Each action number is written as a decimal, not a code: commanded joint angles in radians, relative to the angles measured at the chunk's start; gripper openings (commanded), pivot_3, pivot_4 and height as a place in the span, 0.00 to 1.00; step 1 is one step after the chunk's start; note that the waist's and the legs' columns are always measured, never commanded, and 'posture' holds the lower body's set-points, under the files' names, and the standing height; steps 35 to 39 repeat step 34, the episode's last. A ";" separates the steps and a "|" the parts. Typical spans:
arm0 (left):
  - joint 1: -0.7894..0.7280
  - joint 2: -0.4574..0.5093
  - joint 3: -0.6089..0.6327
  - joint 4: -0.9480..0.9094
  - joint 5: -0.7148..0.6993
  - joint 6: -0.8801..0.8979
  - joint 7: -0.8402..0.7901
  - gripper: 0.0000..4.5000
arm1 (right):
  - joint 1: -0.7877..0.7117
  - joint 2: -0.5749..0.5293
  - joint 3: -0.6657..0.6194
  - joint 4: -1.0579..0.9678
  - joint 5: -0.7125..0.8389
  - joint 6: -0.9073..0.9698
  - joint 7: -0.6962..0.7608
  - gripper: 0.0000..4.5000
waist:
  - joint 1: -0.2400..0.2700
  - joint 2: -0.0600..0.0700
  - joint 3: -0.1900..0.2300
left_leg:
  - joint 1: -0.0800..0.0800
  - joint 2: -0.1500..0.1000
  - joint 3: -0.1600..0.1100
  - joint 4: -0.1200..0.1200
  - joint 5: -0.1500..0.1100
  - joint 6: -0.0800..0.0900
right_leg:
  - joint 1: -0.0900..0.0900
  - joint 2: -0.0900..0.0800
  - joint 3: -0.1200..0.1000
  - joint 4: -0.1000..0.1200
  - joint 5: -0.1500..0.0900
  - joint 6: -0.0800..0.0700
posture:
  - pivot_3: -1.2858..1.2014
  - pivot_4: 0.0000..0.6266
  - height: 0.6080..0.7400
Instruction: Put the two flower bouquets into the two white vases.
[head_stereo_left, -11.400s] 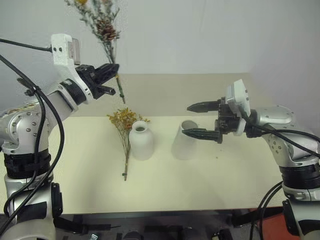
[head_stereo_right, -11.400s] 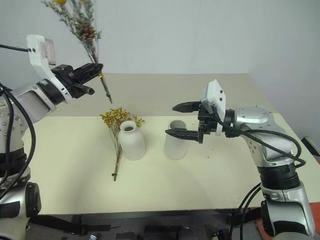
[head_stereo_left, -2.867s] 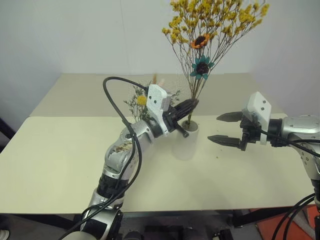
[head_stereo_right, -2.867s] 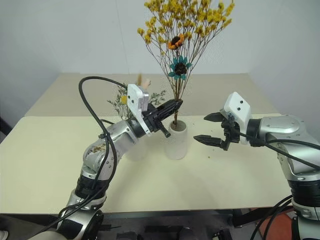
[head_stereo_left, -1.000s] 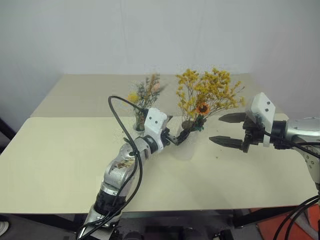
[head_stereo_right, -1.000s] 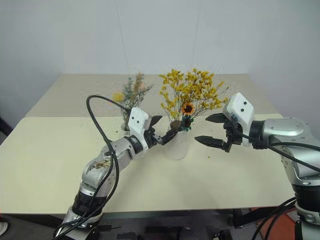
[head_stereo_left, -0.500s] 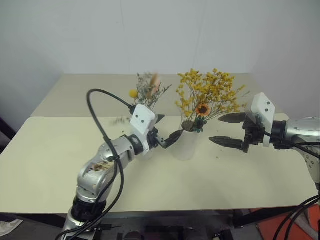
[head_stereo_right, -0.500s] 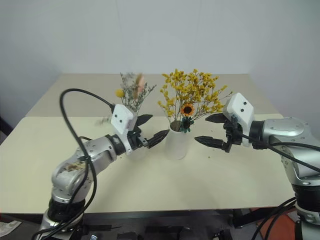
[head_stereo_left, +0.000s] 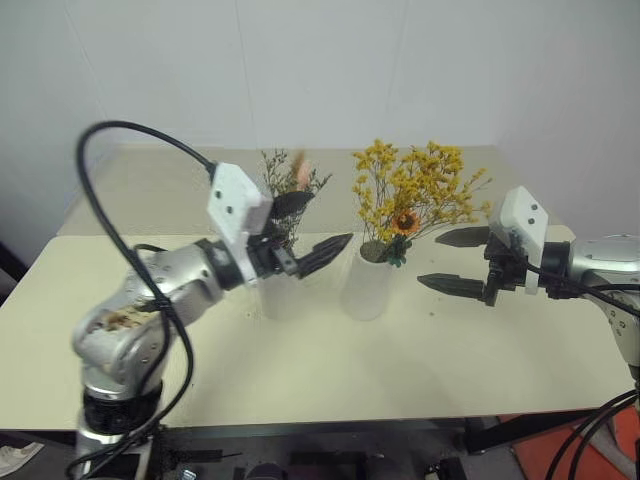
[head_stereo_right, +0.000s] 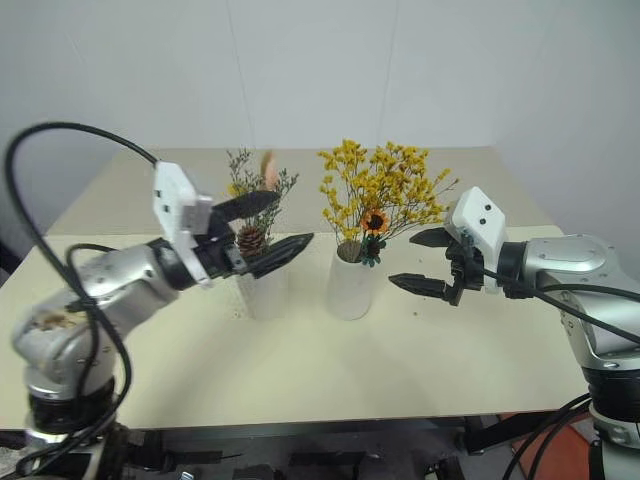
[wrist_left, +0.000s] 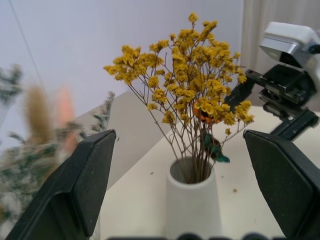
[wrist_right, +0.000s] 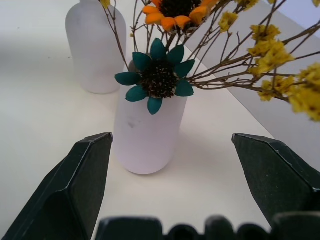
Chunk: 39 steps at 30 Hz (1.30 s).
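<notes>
Behind our cream table (head_stereo_right: 330, 370) stands a plain white wall. On the table we see both bouquets already in their vases: the yellow spray (head_stereo_right: 385, 190) sits in the wide-mouth vase (head_stereo_right: 350, 285), and the small dried bunch (head_stereo_right: 258, 185) sits in the bottle vase (head_stereo_right: 262, 292) just beside it.

Our left gripper (head_stereo_right: 262, 232) hangs in front of the dried bunch with its fingers spread wide and holding nothing. Our right gripper (head_stereo_right: 425, 260) waits near the wide-mouth vase, also spread apart and empty.

We judge that the task is nearly finished, so the main risk now is in the withdrawal. The left fingers are very close to the dried bunch; if the arm swings sideways, a finger or the cable could catch the stems and pull them out, or tip the narrow bottle vase. The yellow spray leans toward the right gripper, and any touch there may tilt its vase.

Compared with one second ago, our left gripper has left the rim of the wide-mouth vase and has risen and moved back toward the left. The right gripper has kept its place.
</notes>
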 joint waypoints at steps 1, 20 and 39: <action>0.022 0.099 0.097 -0.025 -0.048 -0.014 -0.061 0.99 | -0.012 -0.035 -0.049 -0.016 0.014 -0.021 0.021 1.00 | 0.002 0.000 0.000 | 0.000 0.000 0.000 0.000 0.000 0.000 | 0.000 0.000 0.000 0.000 0.000 0.000 | 0.52 0.24 1.00; 0.440 0.367 0.356 0.102 0.008 -0.255 -0.395 0.99 | 0.186 -0.129 -0.251 -0.125 0.111 0.039 0.049 1.00 | 0.004 0.000 0.000 | 0.001 0.001 0.002 -0.001 0.000 0.000 | 0.000 0.000 0.000 0.000 -0.002 0.001 | 0.52 0.24 1.00; 0.579 0.389 0.418 0.110 0.007 -0.324 -0.480 0.99 | 0.324 -0.059 -0.386 -0.150 0.157 -0.006 -0.001 1.00 | 0.004 0.000 0.000 | 0.001 0.002 0.002 -0.001 0.000 0.000 | 0.000 0.000 0.000 -0.001 -0.003 0.001 | 0.52 0.24 1.00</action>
